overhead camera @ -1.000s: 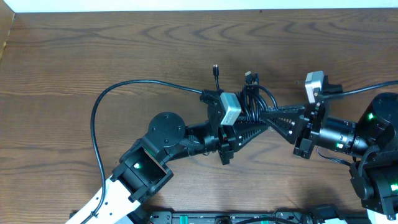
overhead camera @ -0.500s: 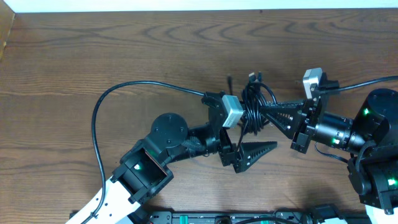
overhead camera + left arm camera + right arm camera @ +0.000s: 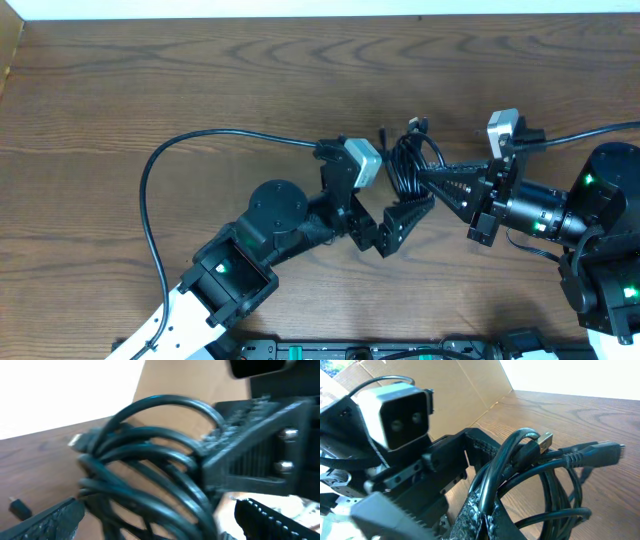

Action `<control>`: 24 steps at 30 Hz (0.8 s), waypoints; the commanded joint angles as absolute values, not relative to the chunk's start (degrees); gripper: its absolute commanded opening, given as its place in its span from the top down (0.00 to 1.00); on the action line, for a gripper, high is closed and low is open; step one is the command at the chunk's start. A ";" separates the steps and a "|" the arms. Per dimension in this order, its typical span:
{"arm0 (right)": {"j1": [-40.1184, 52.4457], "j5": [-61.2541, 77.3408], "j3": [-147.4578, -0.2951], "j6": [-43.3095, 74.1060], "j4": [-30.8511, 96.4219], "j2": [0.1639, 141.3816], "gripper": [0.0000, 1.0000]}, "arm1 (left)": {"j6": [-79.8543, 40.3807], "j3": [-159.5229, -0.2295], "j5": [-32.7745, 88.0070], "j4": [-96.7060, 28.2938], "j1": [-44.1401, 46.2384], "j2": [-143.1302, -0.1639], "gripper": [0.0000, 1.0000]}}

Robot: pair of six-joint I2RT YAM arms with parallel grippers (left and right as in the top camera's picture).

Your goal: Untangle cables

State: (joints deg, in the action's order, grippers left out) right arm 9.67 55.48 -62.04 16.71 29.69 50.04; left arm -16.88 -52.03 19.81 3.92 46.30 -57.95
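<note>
The cables (image 3: 404,165) are a coil of thin black cords hanging between the two arms at the table's middle, with plugs (image 3: 416,124) sticking out at the far side. My right gripper (image 3: 421,178) is shut on the cables; in the right wrist view its fingertips (image 3: 490,507) pinch one strand of the coil (image 3: 555,467), and a gold plug (image 3: 546,439) points up. My left gripper (image 3: 400,182) is open. In the left wrist view its two fingers (image 3: 47,520) stand wide apart either side of the blurred coil (image 3: 150,460), apparently not touching it.
The left arm's thick black cable (image 3: 150,200) loops over the wooden table (image 3: 200,80) at the left. A small loose plug (image 3: 19,506) hangs from the coil. A cardboard wall (image 3: 450,390) stands at the table's edge. The right arm's body (image 3: 600,230) fills the right side.
My left gripper has let go of the cables and opened wide, then swung back so its fingers straddle the coil. The right gripper stays shut on the coil, which shifted slightly.
</note>
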 commanded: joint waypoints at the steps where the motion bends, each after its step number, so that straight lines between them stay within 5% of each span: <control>1: 9.74 56.07 -62.13 15.59 29.28 49.78 0.99 | -16.78 -53.15 14.09 2.52 46.33 -57.23 0.00; 24: 9.74 59.13 -62.15 16.29 25.91 49.71 0.99 | -22.37 -53.15 5.52 -2.79 46.33 -57.23 0.02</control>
State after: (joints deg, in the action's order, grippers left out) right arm 9.65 55.96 -61.76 16.29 26.74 50.30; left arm -22.06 -52.03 7.73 -2.44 46.65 -57.36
